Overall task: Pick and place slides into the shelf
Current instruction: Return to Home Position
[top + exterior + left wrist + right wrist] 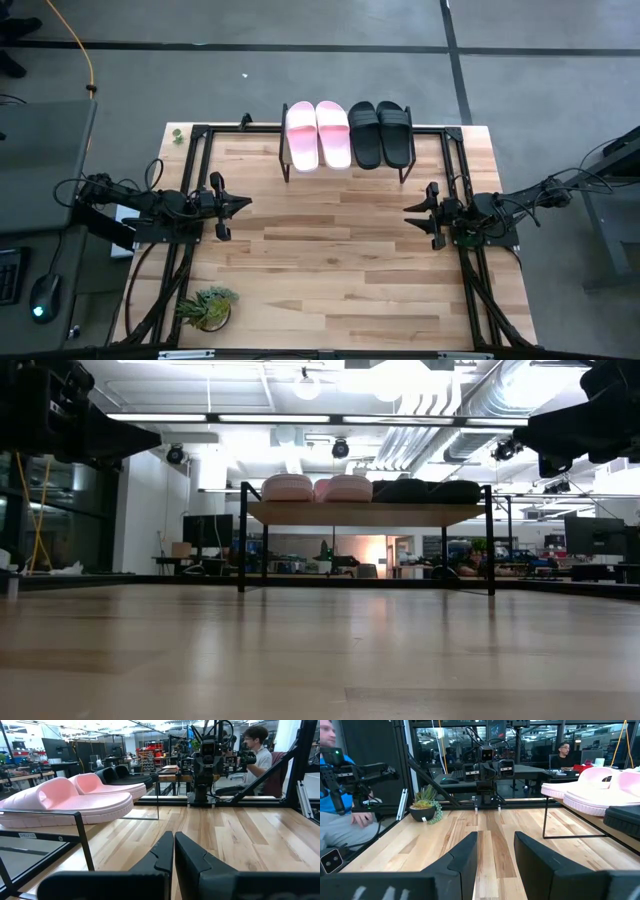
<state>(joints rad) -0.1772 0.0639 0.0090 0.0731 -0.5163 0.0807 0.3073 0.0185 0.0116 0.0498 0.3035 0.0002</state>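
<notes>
All the slides lie side by side, soles down, on the shelf (365, 513) at the table's far edge: two pink slides (318, 133) on its left half and two black slides (381, 133) on its right half. They also show as pink slides (65, 800) and black slides (125, 775) in the left wrist view. My left gripper (245, 203) hovers shut over the table's left middle. My right gripper (407, 215) hovers open over the right middle. Both point toward the table's centre, nearer than the shelf, and touch nothing.
A small potted plant (208, 305) stands near the table's near left corner. Black frame rails (195, 170) run along the left, right and far edges. Bare wood (330, 260) lies between the grippers and toward the near edge. People (257, 750) sit beyond the table.
</notes>
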